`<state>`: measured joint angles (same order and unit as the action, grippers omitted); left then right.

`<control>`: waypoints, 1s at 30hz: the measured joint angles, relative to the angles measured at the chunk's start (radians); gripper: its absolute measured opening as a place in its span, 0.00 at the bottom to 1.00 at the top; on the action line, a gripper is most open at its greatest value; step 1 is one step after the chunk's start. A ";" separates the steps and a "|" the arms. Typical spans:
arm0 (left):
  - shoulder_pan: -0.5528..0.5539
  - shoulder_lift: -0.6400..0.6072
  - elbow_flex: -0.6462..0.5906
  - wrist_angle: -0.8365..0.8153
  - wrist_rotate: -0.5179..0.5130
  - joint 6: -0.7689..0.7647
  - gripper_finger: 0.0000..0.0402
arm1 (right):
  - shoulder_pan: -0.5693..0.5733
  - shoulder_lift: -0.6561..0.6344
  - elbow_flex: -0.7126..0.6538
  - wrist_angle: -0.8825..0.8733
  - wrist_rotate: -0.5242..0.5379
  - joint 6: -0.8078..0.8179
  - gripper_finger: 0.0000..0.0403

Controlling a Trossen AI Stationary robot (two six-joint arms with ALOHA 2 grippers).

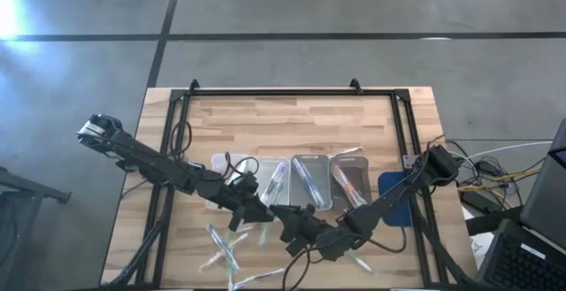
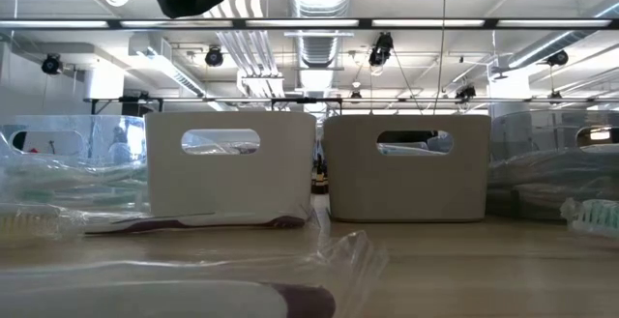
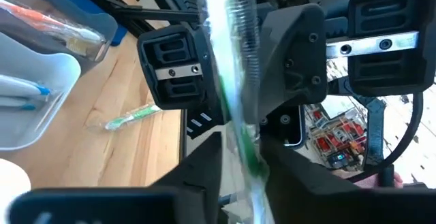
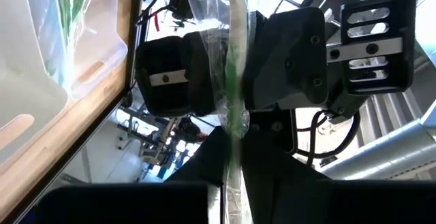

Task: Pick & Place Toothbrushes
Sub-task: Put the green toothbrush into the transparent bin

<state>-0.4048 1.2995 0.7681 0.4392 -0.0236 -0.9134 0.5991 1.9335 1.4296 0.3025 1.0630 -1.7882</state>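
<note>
Over the table's near middle my two grippers meet nose to nose, the left gripper [image 1: 263,211] [image 3: 242,166] and the right gripper [image 1: 294,224] [image 4: 235,163]. The right is shut and the left is closing on one toothbrush [image 3: 238,108] [image 4: 235,81], a thin stick with green accents in clear wrapping. Several more wrapped toothbrushes [image 1: 225,248] lie flat on the wood near the front edge, and one [image 3: 129,118] lies alone. Others rest inside the clear trays [image 1: 309,181]. The low view shows only a black part of a gripper at its top edge. My left gripper is closing its two fingers on the wrapped toothbrush's shaft [image 3: 248,154], coming level from the table's left, fingers across the stick. The toothbrush is clear of the table and the wrapping bunches beside the pads [image 4: 204,74]. My right gripper pinches the same shaft [image 4: 234,139] between its two fingers, a little way along from the left's fingers. It comes level from the table's right, fingers across the stick. The toothbrush hangs clear of the table, spanning both grippers.
A row of clear trays [image 1: 274,181] [image 1: 349,181] crosses the table's middle, with a blue object [image 1: 394,195] at its right end. The trays have handle slots. A black frame [image 1: 283,92] rims the table.
</note>
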 joint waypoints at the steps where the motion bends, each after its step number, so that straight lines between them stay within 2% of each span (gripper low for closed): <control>1: 0.003 0.000 0.000 0.002 0.006 0.002 0.21 | 0.000 0.000 0.000 0.000 0.000 0.000 0.06; 7: 0.012 0.000 0.000 0.001 0.041 0.008 0.06 | 0.000 0.000 0.000 -0.001 0.001 -0.016 0.06; 12: 0.012 0.000 -0.001 -0.003 0.041 0.019 0.06 | 0.000 0.000 0.000 -0.007 0.002 -0.001 0.09; 18: 0.012 0.000 -0.001 -0.001 0.041 0.025 0.08 | 0.000 0.000 0.002 -0.005 0.002 0.048 0.21; 22: 0.012 -0.004 -0.002 -0.001 0.041 0.034 0.06 | 0.000 0.000 0.002 -0.004 0.007 0.061 0.30; 30: 0.016 -0.064 -0.002 -0.040 0.042 0.084 0.06 | 0.019 -0.001 0.005 -0.002 0.133 0.214 0.44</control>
<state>-0.3886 1.2358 0.7662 0.3990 0.0179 -0.8294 0.6176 1.9328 1.4342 0.3001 1.1959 -1.5744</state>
